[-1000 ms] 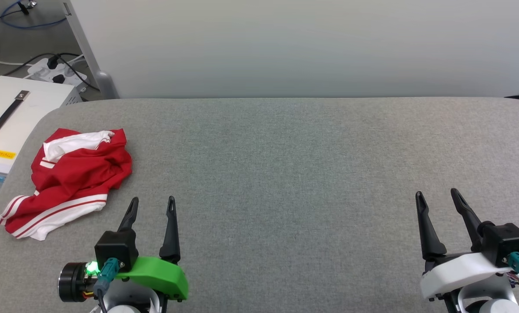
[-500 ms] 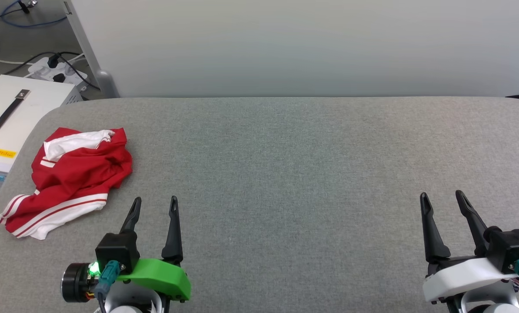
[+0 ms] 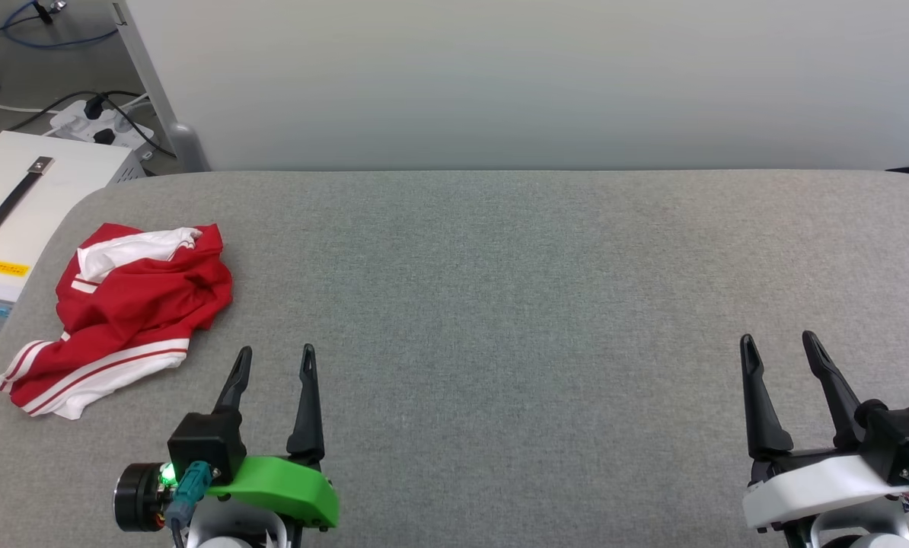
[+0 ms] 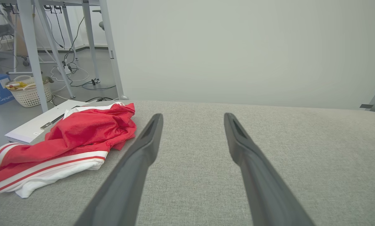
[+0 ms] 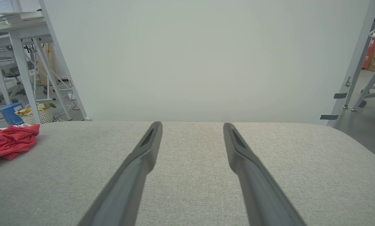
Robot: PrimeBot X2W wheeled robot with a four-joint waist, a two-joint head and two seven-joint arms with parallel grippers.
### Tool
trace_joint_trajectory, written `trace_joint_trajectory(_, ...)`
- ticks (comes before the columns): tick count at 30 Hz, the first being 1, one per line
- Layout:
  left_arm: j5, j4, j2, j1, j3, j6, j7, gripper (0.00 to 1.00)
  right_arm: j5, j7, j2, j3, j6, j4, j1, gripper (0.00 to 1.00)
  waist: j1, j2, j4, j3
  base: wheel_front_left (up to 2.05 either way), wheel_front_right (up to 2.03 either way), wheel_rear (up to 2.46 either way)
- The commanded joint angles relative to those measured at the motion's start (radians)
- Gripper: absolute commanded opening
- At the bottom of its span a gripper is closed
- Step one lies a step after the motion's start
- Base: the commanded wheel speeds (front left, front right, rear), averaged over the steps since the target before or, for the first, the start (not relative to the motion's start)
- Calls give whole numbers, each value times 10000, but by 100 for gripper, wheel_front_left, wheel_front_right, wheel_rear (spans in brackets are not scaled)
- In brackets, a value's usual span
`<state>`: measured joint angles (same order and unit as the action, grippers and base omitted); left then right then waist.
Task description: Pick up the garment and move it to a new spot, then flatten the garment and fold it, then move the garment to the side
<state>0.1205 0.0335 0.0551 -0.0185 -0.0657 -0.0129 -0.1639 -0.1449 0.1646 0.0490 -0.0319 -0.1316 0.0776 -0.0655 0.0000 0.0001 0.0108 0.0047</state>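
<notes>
The garment (image 3: 131, 304) is a red T-shirt with white sleeves and striped trim, lying crumpled near the left edge of the grey padded table (image 3: 500, 289). It also lies at the left in the left wrist view (image 4: 71, 141) and at the far left in the right wrist view (image 5: 8, 141). My left gripper (image 3: 275, 354) stands open just right of and nearer than the garment, apart from it, with nothing between its fingers. Over the table's near right part my right gripper (image 3: 778, 340) is open too and holds nothing.
A white case with a black handle (image 3: 13, 205) sits beyond the table's left edge, with a power strip and cables (image 3: 97, 122) on the floor behind it. A pale wall panel (image 3: 531, 84) closes the far side. A metal table leg (image 3: 150, 84) stands at back left.
Both grippers have drifted a little to the right and slightly toward the near edge. The garment has not moved.
</notes>
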Motion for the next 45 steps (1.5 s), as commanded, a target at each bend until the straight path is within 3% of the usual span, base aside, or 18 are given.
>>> trace_joint_trajectory(1, 167, 63, -33, 148, -52, 23, -116, 100, -61, 121, 9, -4, 6, 92, -165, 100, 0, -1, 2, -4, 0, 0, 0)
trace_joint_trajectory(45, 671, 509, -49, 215, -366, -39, -979, 100, -185, 972, 12, -152, 9, 139, -597, 100, 0, -1, 83, 7, 0, 0, 0)
